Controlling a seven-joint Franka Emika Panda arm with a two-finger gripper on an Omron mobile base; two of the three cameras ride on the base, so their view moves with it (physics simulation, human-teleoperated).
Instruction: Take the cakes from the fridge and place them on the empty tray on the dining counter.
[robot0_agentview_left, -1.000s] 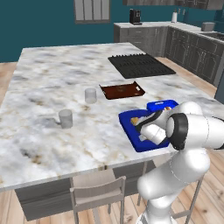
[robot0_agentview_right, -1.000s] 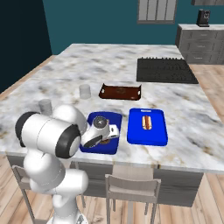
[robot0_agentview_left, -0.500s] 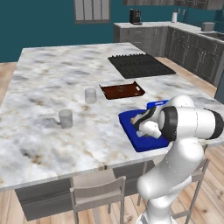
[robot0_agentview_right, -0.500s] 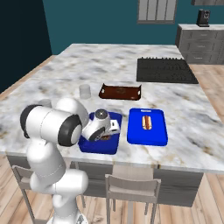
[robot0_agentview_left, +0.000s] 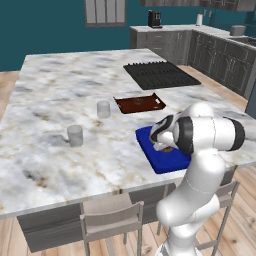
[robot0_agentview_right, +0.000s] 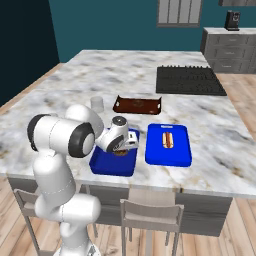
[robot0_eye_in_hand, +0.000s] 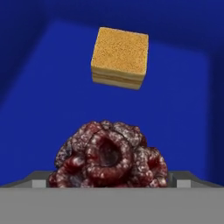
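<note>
My gripper (robot0_agentview_left: 165, 143) (robot0_agentview_right: 121, 146) hangs low over the plain blue tray (robot0_agentview_left: 161, 161) (robot0_agentview_right: 105, 163) near the front edge of the dining counter (robot0_agentview_left: 70, 95) (robot0_agentview_right: 125, 75), jaws closed on a cake. In the hand view the dark red-brown round cake (robot0_eye_in_hand: 107, 155) is held between the fingertips, over the tray. The yellow-orange square cake (robot0_eye_in_hand: 119, 57) sits on the same tray just beyond it, a short gap apart. The round cake is gripped. The fridge is out of view.
A second blue tray with a hot dog (robot0_agentview_right: 168, 145) lies right of the first. Behind them are a dark brown tray (robot0_agentview_left: 140, 104) (robot0_agentview_right: 138, 105), two grey cups (robot0_agentview_left: 103, 109) (robot0_agentview_left: 75, 135) and the black cooktop (robot0_agentview_left: 160, 74). Stools (robot0_agentview_left: 112, 220) (robot0_agentview_right: 150, 212) stand at the counter's front.
The arm's elbow has risen slightly while the hand stays over the tray. The jaws are closed on the round cake.
</note>
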